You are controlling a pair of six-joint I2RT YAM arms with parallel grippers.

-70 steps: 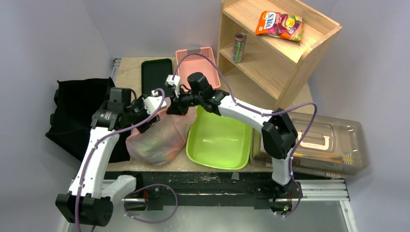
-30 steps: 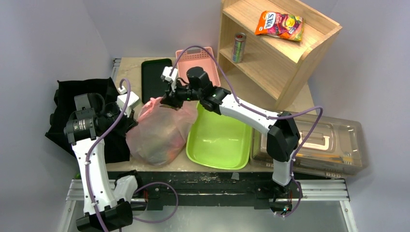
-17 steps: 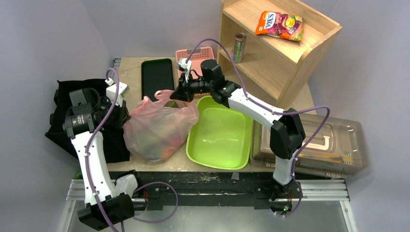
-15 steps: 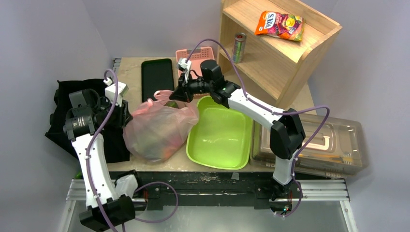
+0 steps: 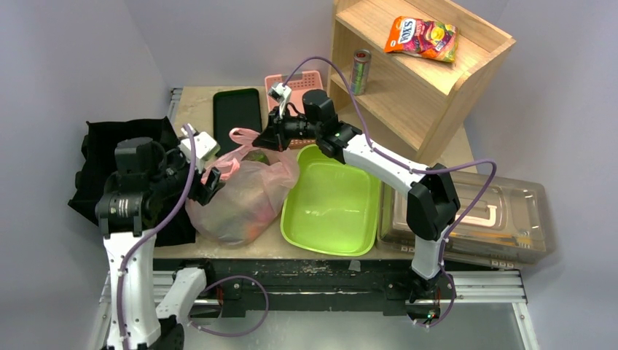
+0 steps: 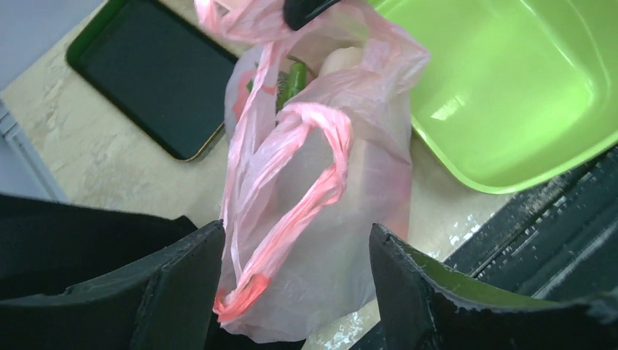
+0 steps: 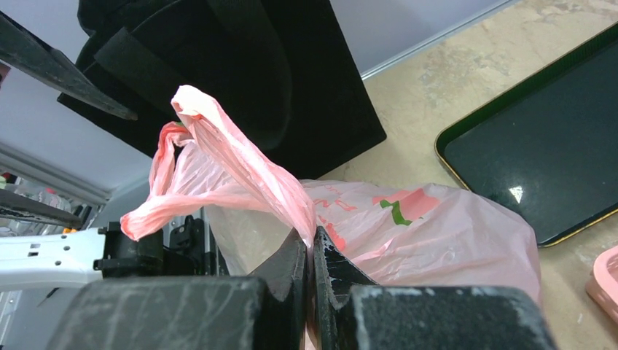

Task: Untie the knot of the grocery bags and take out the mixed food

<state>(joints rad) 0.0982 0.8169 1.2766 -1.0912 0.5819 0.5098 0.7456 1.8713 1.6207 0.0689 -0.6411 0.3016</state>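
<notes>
The pink bag (image 5: 244, 200) is sitting on the bench (image 5: 191, 109), between a heap of black cloth (image 5: 109, 157) on its left and the green tub (image 5: 331, 204) on its right, pressing against the tub's rim. The right arm (image 5: 379, 164) is reaching over the tub's far corner. The right jaws are closed tight, pinching one handle (image 7: 218, 138) of the bag near its mouth, and above the pinch the handle is standing up in a crumpled loop.

The left arm (image 5: 130, 262) is leaning in from the cloth side, and the left jaws are spread wide, gripping nothing. The bag's other handle (image 6: 291, 189) is hanging loose in a long twisted loop down the bag's side, showing between those open jaws in the left wrist view. Whether its lower end is brushing one of them I cannot tell.

The two handles are lying apart from each other and the bag's mouth is gaping. Inside it a green cucumber (image 6: 294, 79) is poking up beside something pale (image 6: 342, 62). The rest of the food is showing only as dim shapes through the plastic.

Beyond the bag a dark tray (image 5: 235, 109) and a pink basket (image 5: 299, 82) are lying on the bench. A wooden shelf (image 5: 437, 80) at the far right is carrying a can (image 5: 360, 71) and a snack packet (image 5: 423, 36).
</notes>
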